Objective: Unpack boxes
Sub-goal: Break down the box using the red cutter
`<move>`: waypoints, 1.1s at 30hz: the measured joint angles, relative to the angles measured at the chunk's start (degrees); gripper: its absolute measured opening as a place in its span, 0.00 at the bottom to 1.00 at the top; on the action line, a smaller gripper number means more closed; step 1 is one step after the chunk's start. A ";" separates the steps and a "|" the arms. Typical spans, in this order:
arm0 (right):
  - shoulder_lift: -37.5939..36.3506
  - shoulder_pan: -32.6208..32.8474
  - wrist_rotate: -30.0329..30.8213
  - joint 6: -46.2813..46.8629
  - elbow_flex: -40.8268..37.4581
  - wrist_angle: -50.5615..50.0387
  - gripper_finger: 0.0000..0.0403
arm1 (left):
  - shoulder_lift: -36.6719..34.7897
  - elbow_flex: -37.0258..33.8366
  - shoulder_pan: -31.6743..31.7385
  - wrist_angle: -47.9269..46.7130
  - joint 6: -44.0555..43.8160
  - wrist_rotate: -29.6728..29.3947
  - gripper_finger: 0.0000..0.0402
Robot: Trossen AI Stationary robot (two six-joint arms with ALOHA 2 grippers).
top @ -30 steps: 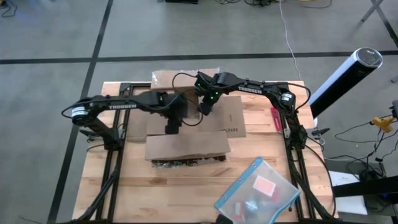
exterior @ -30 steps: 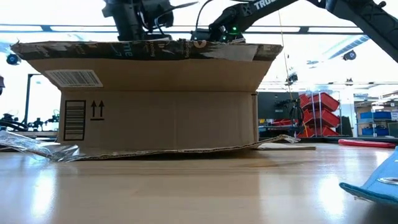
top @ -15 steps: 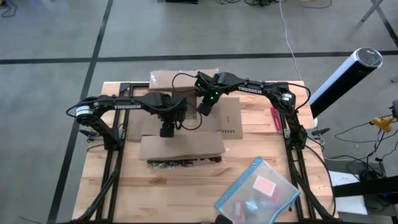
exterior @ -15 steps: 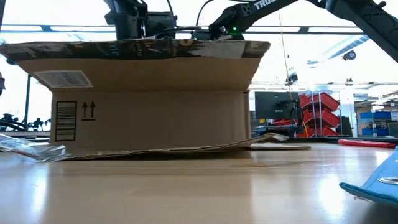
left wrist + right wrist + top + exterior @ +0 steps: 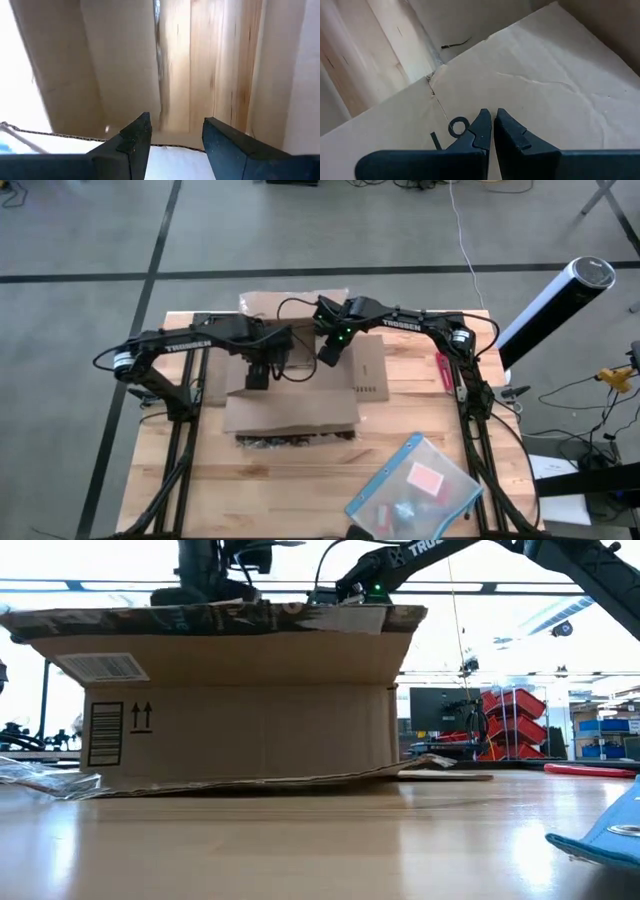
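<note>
The brown cardboard box (image 5: 300, 395) stands on its base mid-table with its flaps spread outward; the low view shows its near wall (image 5: 240, 730) with a barcode label and arrows. My left gripper (image 5: 258, 378) is open over the left part of the box's opening. In its wrist view, my left gripper (image 5: 172, 135) looks down at the inner walls and bare wood. My right gripper (image 5: 328, 355) is shut over the box's right flap (image 5: 530, 85). My left gripper's open fingers (image 5: 137, 137) stand above a corrugated cardboard edge (image 5: 170, 146); I cannot tell whether they touch it. My right gripper comes slanting down from the table's right, and its shut fingertips (image 5: 482, 125) meet the printed surface of the spread flap (image 5: 455, 127), which lies down at table level.
A clear pouch with a blue edge (image 5: 415, 485) lies near the table's front right. A red tool (image 5: 441, 372) lies by the right arm's frame. Crinkled packing material (image 5: 290, 440) pokes out under the near flap. Bare wood shows at the near left.
My left gripper has gone toward the table's left and far edges. The box has slid a little toward the left edge, still upright with its flaps spread. My right gripper has kept its place.
</note>
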 joint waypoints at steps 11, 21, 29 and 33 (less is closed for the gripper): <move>0.00 0.00 -0.02 0.02 -2.25 0.49 0.01 | -7.84 -1.51 0.33 -8.87 -8.20 -3.46 0.39; 0.00 0.00 -0.09 0.04 -2.30 0.60 0.01 | -17.13 -1.98 1.55 -10.36 -15.16 -9.28 0.39; 0.00 0.00 -1.53 -0.18 -2.30 0.75 0.01 | -21.13 -6.46 3.18 -13.04 -20.59 -9.31 0.39; 0.00 0.00 -1.53 -0.59 -2.30 0.82 0.01 | -23.12 -10.80 3.19 -13.01 -23.54 -9.23 0.39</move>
